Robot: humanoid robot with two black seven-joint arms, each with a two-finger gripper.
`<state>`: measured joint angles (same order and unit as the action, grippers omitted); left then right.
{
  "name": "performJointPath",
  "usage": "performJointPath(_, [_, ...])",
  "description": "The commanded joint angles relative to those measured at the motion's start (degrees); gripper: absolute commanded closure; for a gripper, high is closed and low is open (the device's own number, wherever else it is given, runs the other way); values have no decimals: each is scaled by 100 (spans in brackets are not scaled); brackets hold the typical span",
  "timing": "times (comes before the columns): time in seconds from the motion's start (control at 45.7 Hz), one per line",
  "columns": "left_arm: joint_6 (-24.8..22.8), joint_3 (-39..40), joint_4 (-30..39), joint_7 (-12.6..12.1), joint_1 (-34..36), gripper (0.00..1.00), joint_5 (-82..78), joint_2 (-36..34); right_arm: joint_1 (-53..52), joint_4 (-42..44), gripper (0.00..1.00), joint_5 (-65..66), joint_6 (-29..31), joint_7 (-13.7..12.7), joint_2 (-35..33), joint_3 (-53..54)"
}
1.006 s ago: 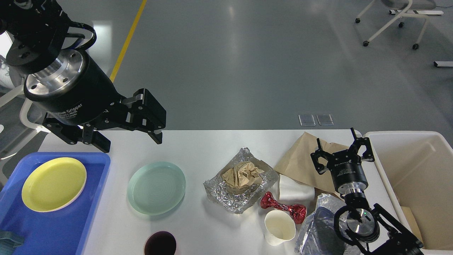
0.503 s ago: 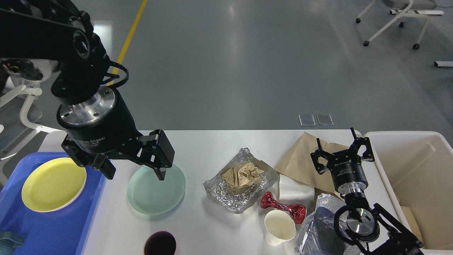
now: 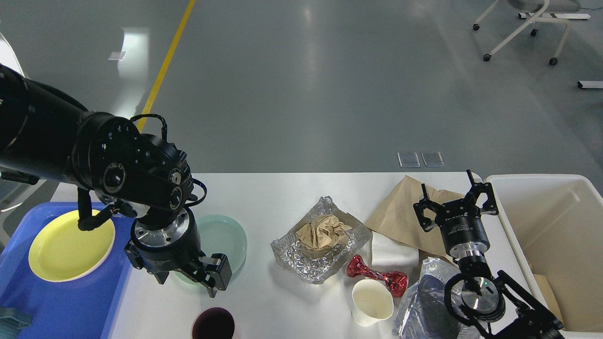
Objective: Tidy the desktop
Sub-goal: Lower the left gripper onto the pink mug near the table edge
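The white-grey desktop point(image 3: 282, 197) carries litter and dishes. A pale green plate point(image 3: 226, 238) lies left of centre. My left gripper point(image 3: 187, 281) points down over the plate's near rim, its fingers spread wide with nothing between them; the wrist hides much of the plate. My right gripper point(image 3: 454, 197) is open and empty, pointing away over a brown paper sheet point(image 3: 398, 214). A foil sheet point(image 3: 292, 256) holds a crumpled brown paper ball point(image 3: 322, 231). A red wrapper point(image 3: 377, 276), a white paper cup point(image 3: 372, 302) and a white napkin point(image 3: 393, 253) lie near it.
A blue tray point(image 3: 70, 301) at the left holds a yellow plate point(image 3: 68, 247). A dark red cup point(image 3: 213, 324) stands at the front edge. A silvery plastic bag point(image 3: 424, 301) lies by my right arm. A deep off-white bin point(image 3: 556, 226) stands at the right.
My left gripper has come down and toward me, from above the table's far left to the green plate's near rim. The right arm has not moved.
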<state>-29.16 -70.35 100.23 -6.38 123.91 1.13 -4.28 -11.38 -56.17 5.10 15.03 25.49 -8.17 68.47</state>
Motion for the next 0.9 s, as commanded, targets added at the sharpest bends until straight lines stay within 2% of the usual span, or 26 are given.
performJointPath(0.0, [349, 39, -135, 5, -727, 15, -570, -38, 4, 1, 0, 0, 0, 0, 0, 0])
performJointPath(0.306, [1263, 12, -653, 5, -2195, 17, -1353, -82, -4, 1, 0, 0, 0, 0, 0, 0])
performJointPath(0.634, [1545, 47, -1357, 5, -3144, 17, -1353, 15, -4, 1, 0, 0, 0, 0, 0, 0])
performJointPath(0.831, [1571, 65, -1427, 14, -3224, 17, -1344, 85, 4, 1, 0, 0, 0, 0, 0, 0])
performJointPath(0.875, [1606, 65, -1427, 5, -3233, 20, -1344, 85, -4, 1, 0, 0, 0, 0, 0, 0])
